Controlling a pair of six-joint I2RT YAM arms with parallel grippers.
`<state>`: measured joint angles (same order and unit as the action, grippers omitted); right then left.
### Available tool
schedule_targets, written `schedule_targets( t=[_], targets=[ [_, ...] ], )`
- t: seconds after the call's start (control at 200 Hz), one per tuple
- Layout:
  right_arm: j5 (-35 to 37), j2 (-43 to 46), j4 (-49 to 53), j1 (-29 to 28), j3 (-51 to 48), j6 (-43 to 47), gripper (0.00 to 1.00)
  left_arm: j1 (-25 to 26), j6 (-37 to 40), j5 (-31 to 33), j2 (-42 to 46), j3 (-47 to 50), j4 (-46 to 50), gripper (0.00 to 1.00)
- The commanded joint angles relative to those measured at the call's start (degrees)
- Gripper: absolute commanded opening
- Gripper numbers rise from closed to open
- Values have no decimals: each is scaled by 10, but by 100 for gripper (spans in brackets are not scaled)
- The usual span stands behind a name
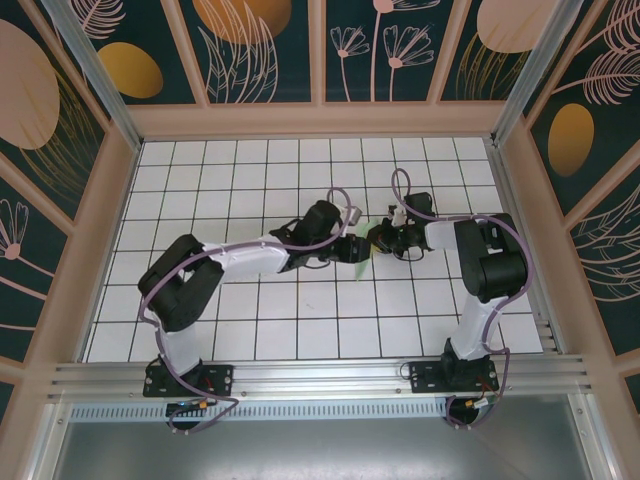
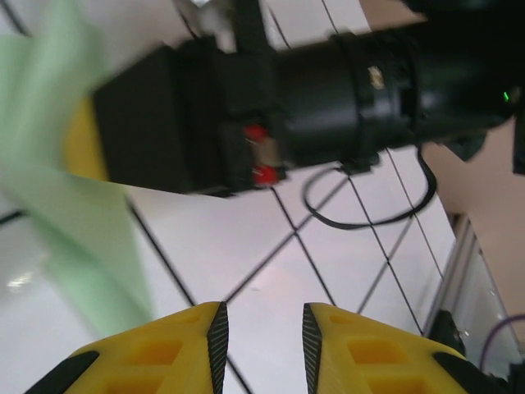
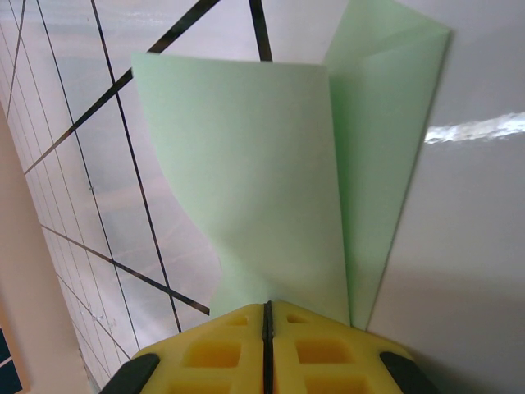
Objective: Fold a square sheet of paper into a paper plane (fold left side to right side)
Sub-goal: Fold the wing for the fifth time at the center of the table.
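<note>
Near the middle of the grid-tiled table (image 1: 300,320), the square sheet of paper (image 3: 271,164) curls upward with one crease, its edge pinched between the closed fingers of the right gripper (image 3: 267,316). Over the same middle tiles, the left gripper (image 2: 262,328) hangs narrowly parted, holding nothing.

Mid-table, the square sheet of paper (image 3: 271,189) sits between both grippers: right gripper (image 3: 267,316) pinching one edge, left gripper (image 2: 262,328) just to its left, jaws apart, table (image 1: 250,330) underneath.
</note>
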<state>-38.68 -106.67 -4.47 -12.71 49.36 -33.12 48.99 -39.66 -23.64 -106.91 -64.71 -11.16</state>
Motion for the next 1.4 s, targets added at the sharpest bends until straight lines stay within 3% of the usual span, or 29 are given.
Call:
schedule_targets(
  t=[0.0,0.395,1.396],
  targets=[
    [45,-31,44,-2,-11,16,12,6,-24,-17,-35,-20,-29,33],
    [44,-31,45,-1,-10,18,12,8,-22,-7,-96,-25,-20,33],
    [41,-29,51,-1,1,25,11,15,-10,17,-110,12,23,33]
  ],
)
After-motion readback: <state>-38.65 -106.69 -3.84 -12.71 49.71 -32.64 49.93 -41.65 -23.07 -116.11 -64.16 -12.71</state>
